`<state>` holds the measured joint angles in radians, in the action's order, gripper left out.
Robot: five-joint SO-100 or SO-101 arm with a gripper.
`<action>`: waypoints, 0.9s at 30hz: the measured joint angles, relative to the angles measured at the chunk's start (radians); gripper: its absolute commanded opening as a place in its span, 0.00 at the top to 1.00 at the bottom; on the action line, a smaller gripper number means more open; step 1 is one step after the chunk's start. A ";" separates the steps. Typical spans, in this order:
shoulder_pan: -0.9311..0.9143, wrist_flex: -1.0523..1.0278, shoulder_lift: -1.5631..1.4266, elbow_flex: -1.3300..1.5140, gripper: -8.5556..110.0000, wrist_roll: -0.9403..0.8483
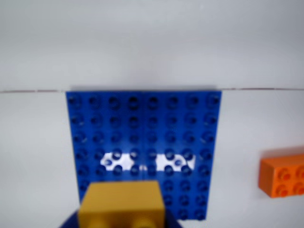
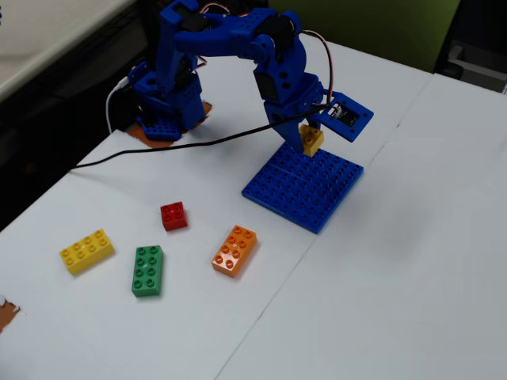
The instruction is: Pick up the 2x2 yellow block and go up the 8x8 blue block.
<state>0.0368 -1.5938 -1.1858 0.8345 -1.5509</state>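
The blue arm's gripper (image 2: 310, 138) is shut on the small 2x2 yellow block (image 2: 312, 141) and holds it just above the far edge of the 8x8 blue baseplate (image 2: 305, 190). In the wrist view the yellow block (image 1: 121, 205) fills the bottom centre, blurred, with the blue baseplate (image 1: 142, 123) lying beyond it on the white table. The block hangs clear of the plate's studs.
On the table nearer the camera in the fixed view lie a red 2x2 brick (image 2: 173, 215), an orange brick (image 2: 235, 250), a green brick (image 2: 147, 270) and a longer yellow brick (image 2: 86, 251). The orange brick also shows in the wrist view (image 1: 284, 175). A black cable (image 2: 158, 150) runs from the arm's gripper.
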 measured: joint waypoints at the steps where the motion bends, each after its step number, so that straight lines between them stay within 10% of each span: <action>1: 0.000 0.000 0.000 0.000 0.93 0.000; 27: 0.000 -0.032 0.000 0.000 0.93 -0.002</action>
<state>0.0368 -1.6260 -1.1858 0.8345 -1.5524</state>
